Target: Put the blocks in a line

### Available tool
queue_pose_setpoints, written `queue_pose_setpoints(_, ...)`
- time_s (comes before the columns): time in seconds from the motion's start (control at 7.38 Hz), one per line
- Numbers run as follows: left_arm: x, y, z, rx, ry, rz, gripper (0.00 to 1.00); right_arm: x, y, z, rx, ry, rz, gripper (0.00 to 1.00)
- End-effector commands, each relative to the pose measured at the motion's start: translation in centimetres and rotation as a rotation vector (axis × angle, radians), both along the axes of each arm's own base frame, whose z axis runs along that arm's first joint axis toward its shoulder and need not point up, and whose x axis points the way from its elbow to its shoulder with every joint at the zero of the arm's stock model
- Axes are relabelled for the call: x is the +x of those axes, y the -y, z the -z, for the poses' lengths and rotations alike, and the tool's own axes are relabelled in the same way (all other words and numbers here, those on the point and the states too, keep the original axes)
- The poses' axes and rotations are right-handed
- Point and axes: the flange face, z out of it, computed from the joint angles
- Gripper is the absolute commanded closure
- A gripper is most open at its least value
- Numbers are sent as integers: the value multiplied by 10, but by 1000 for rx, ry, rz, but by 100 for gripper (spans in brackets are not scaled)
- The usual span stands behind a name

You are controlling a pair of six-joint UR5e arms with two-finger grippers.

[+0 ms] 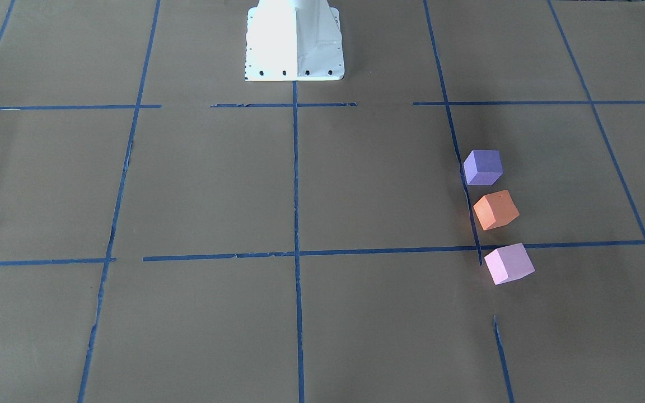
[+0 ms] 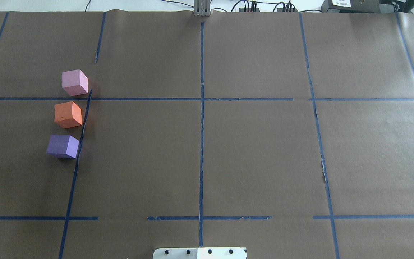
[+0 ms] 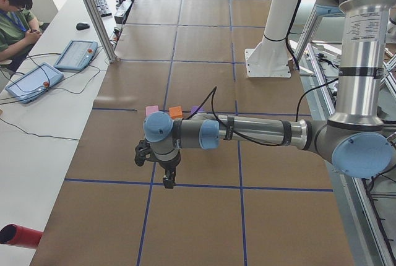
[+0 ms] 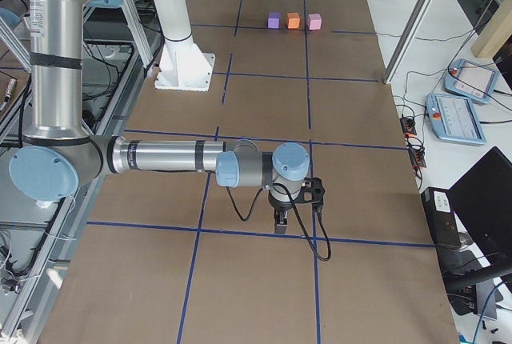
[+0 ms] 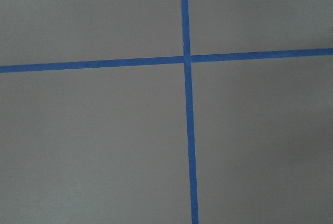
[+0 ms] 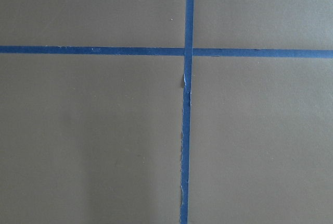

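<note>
Three foam blocks lie in a row beside a blue tape line on the robot's left side of the table: the violet-purple block (image 1: 483, 167) (image 2: 63, 146), the orange block (image 1: 496, 210) (image 2: 68, 114) in the middle, and the pale pink-lilac block (image 1: 508, 263) (image 2: 74, 82) farthest from the robot. Small gaps separate them. My left gripper (image 3: 167, 182) shows only in the exterior left view, high over the paper and well away from the blocks (image 3: 176, 112). My right gripper (image 4: 280, 228) shows only in the exterior right view, far from the blocks (image 4: 294, 20). I cannot tell whether either is open or shut. Both wrist views show only tape crossings.
The white robot pedestal (image 1: 294, 42) (image 2: 199, 253) stands at the table's middle rear edge. Brown paper with a blue tape grid (image 2: 201, 108) covers the table. An operator (image 3: 15, 12) sits at a side bench with teach pendants (image 3: 75, 54) (image 4: 456, 116). A red roll (image 3: 18, 235) lies on that bench.
</note>
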Motion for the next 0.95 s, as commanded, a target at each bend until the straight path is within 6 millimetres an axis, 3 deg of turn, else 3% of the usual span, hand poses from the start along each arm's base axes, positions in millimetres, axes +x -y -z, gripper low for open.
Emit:
queue_pose_setpoints(0.0, 0, 1, -9, 6, 2, -1, 0, 0, 0, 0, 0, 0, 0, 0)
queue_pose_setpoints(0.81, 1, 7, -13, 22, 1, -20, 0, -1, 0, 0, 0, 0, 2, 0)
